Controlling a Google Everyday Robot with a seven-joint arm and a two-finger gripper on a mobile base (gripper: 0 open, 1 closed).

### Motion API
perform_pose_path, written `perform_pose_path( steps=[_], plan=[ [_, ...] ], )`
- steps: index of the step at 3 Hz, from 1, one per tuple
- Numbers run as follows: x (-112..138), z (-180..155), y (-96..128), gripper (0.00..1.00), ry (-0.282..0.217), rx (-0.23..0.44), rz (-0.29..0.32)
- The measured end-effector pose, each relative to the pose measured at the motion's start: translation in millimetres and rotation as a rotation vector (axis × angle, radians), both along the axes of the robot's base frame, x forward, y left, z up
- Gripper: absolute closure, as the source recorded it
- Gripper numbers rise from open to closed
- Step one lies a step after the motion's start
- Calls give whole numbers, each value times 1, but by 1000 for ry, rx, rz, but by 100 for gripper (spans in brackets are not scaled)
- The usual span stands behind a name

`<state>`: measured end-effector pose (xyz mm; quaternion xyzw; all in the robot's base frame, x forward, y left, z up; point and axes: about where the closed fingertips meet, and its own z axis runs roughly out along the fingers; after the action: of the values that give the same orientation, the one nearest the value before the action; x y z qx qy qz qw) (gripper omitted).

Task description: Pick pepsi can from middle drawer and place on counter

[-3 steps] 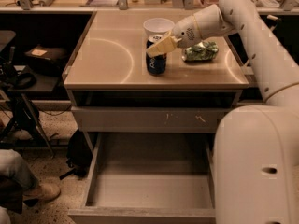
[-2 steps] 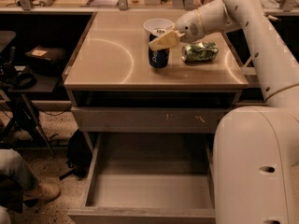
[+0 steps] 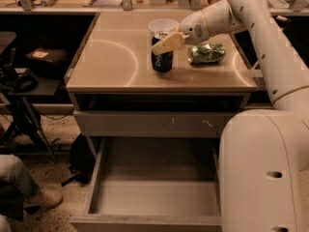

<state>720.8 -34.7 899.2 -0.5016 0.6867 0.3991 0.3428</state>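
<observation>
The pepsi can (image 3: pixel 161 58) is upright at the beige counter (image 3: pixel 111 62), just in front of the white bowl (image 3: pixel 163 25). My gripper (image 3: pixel 167 42) reaches in from the right and is opening around the can's top part; one tan finger (image 3: pixel 169 40) crosses its lid. I cannot tell whether the can's base touches the counter or hangs just above it. The middle drawer (image 3: pixel 154 197) is pulled open at the bottom, and its grey floor is bare.
A crumpled green metallic can (image 3: pixel 206 53) lies on the counter right of the pepsi can. A closed drawer face with pale scratch marks (image 3: pixel 169 123) sits above the open drawer. My white arm and base (image 3: pixel 263 168) fill the right side. A person's leg and shoe (image 3: pixel 29 197) are at the lower left.
My gripper and the pepsi can have moved together a little farther back, closer to the white bowl. The drawer has not moved.
</observation>
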Motion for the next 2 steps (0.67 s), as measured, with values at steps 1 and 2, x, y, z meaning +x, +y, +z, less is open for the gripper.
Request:
perform_pose_path(
  steps=[1,2],
  plan=[
    [0,0,0,13,0,0,0],
    [0,0,0,0,0,0,0]
  ],
)
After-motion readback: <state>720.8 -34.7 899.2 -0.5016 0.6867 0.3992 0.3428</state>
